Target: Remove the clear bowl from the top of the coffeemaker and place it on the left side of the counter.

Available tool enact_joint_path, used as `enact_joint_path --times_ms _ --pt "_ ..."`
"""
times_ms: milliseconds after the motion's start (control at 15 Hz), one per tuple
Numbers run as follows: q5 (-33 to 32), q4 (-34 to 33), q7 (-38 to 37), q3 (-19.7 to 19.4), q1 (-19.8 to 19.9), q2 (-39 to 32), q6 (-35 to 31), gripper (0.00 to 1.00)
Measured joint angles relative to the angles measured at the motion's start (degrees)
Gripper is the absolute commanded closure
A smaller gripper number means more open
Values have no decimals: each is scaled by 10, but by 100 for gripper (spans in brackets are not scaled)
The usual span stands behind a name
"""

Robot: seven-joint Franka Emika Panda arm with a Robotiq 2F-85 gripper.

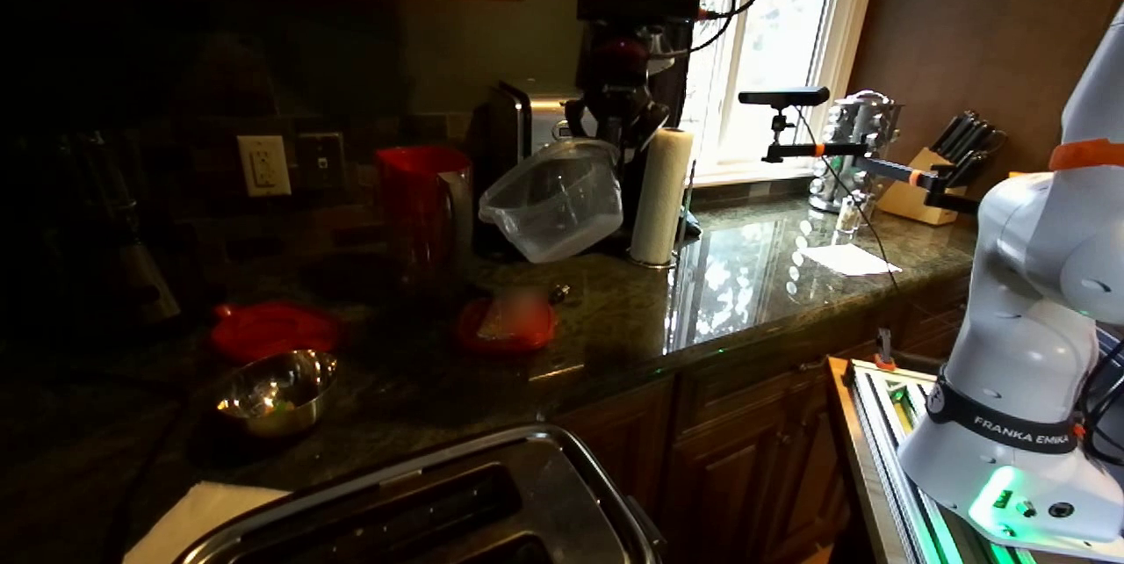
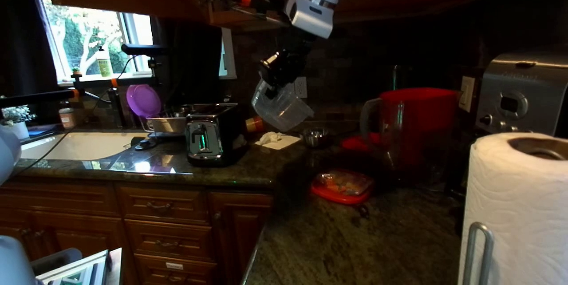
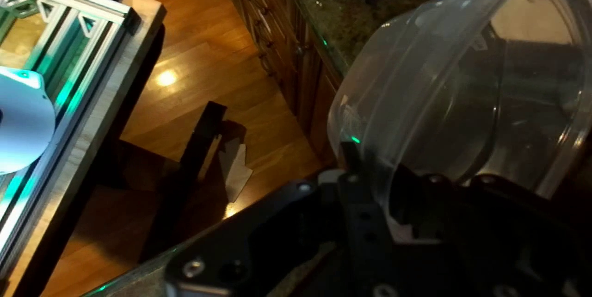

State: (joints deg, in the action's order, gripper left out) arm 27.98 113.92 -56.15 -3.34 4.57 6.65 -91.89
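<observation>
The clear bowl (image 1: 562, 208) is off the coffeemaker and hangs tilted in the air above the counter (image 1: 615, 318). It also shows in an exterior view (image 2: 284, 108) and fills the right of the wrist view (image 3: 453, 84). My gripper (image 1: 615, 126) is shut on the bowl's wall near the rim, one finger inside and one outside, as the wrist view (image 3: 377, 170) shows. It also shows in an exterior view (image 2: 270, 86). The silver and black coffeemaker (image 2: 519, 94) stands at the back, partly hidden by a paper towel roll; its carafe is not visible.
A red pitcher (image 2: 415, 129) stands beside the coffeemaker. The paper towel roll (image 1: 660, 195) stands upright. Two red dishes (image 1: 277, 331) (image 1: 509, 327) and a shiny metal bowl (image 1: 279, 397) lie on the counter. A chrome toaster (image 2: 208, 138) stands near the sink (image 2: 84, 147).
</observation>
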Motion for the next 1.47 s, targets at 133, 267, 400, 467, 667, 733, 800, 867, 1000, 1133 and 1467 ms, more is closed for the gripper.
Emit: enact_joint_path --times_ms 133,267,400,467,667,733,800,867,1000,1133,1467 --pt "-24 -27 2 18 -14 -37 15 98" --pt "-43 -55 9 35 -30 -64 42 90" --pt "-48 -78 16 41 -40 -78 64 90" --pt "-49 -83 18 41 -40 -80 67 98" --pt "-50 -87 21 40 -39 -82 68 98" --pt "-56 -90 28 43 -42 -87 67 98" --pt "-68 -96 35 48 -49 -98 62 98" --pt "-81 -104 42 56 -58 -113 50 98" --pt "-110 -119 56 73 -81 -150 18 98" --pt "-142 -127 70 86 -106 -182 -27 98" --pt "-227 -131 84 95 -156 -236 -192 90"
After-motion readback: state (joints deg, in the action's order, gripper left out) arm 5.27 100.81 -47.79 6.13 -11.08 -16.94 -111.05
